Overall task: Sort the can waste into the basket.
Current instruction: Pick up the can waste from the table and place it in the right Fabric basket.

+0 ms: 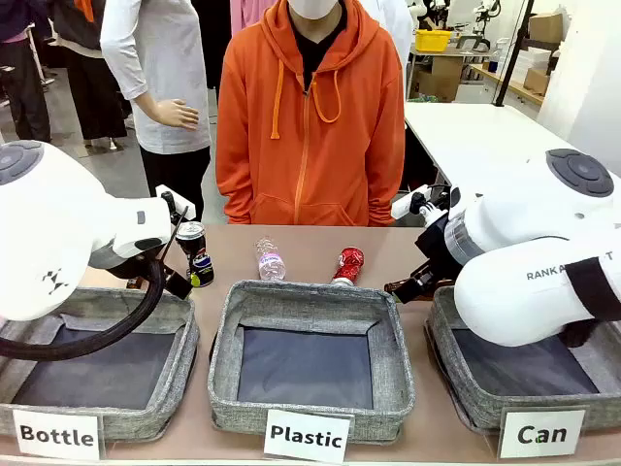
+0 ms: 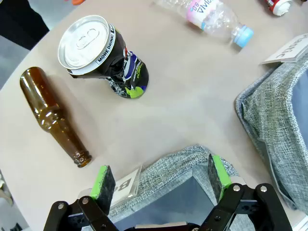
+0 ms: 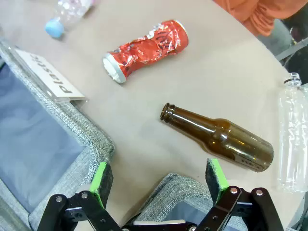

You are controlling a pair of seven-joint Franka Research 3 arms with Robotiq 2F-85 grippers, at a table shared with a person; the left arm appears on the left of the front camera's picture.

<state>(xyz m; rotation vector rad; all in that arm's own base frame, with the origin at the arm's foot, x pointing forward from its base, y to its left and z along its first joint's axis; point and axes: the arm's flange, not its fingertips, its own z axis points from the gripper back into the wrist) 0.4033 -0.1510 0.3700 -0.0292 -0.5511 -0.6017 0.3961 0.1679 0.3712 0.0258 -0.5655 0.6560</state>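
The black Pepsi can (image 1: 195, 254) stands dented on the table behind the "Bottle" basket; in the left wrist view this black can (image 2: 103, 57) is ahead of my open, empty left gripper (image 2: 161, 180). The crushed red can (image 1: 347, 264) lies behind the middle basket; in the right wrist view the red can (image 3: 147, 48) lies ahead and left of my open, empty right gripper (image 3: 159, 180). At the right stands the grey basket (image 1: 466, 388) with its "Can" card (image 1: 541, 433), partly hidden by my right arm. Its rim (image 3: 178, 192) is just under my right gripper.
The "Plastic" basket (image 1: 310, 301) stands in the middle and the "Bottle" basket (image 1: 175, 340) at the left. One brown bottle (image 2: 53, 115) lies by the black can, another (image 3: 219, 137) near the red can. Clear plastic bottles (image 1: 271, 259) (image 3: 292, 139) lie about. A person in orange stands across the table.
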